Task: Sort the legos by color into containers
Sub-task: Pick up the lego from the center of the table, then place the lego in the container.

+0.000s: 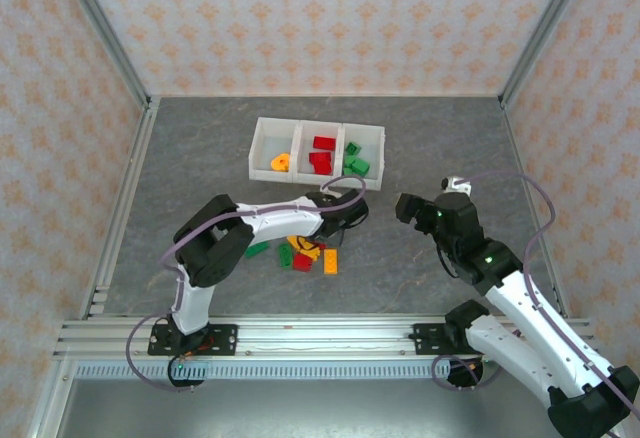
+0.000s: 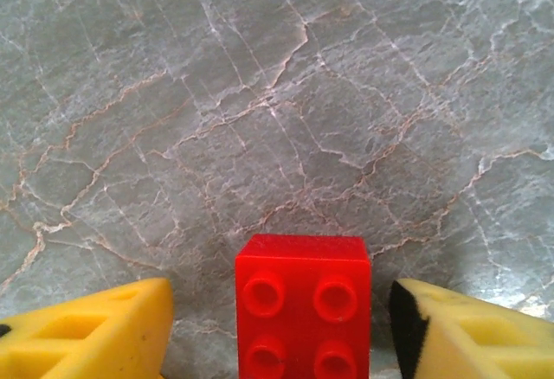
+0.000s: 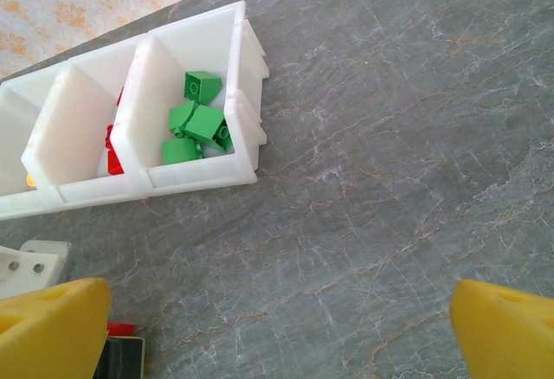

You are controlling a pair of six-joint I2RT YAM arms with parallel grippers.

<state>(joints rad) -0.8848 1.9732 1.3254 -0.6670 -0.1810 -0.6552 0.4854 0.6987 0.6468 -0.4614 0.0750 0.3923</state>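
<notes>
A red lego (image 2: 303, 305), studs toward the camera, lies on the grey table between the yellow fingers of my left gripper (image 2: 279, 310). The jaws stand open, with a gap on each side of the brick, narrower on the right. From above, that gripper (image 1: 345, 213) is low over the table just in front of the containers (image 1: 263, 143). Loose legos (image 1: 305, 253) in red, green and orange lie in a pile under the left arm. My right gripper (image 1: 408, 206) hovers open and empty to the right of the containers (image 3: 199, 176), its fingers (image 3: 52, 327) wide apart.
The left bin holds an orange piece (image 1: 281, 162), the middle bin red bricks (image 1: 321, 156), and the right bin green bricks (image 3: 195, 119). A green brick (image 1: 257, 249) lies apart, left of the pile. Metal frame rails and patterned walls enclose the table.
</notes>
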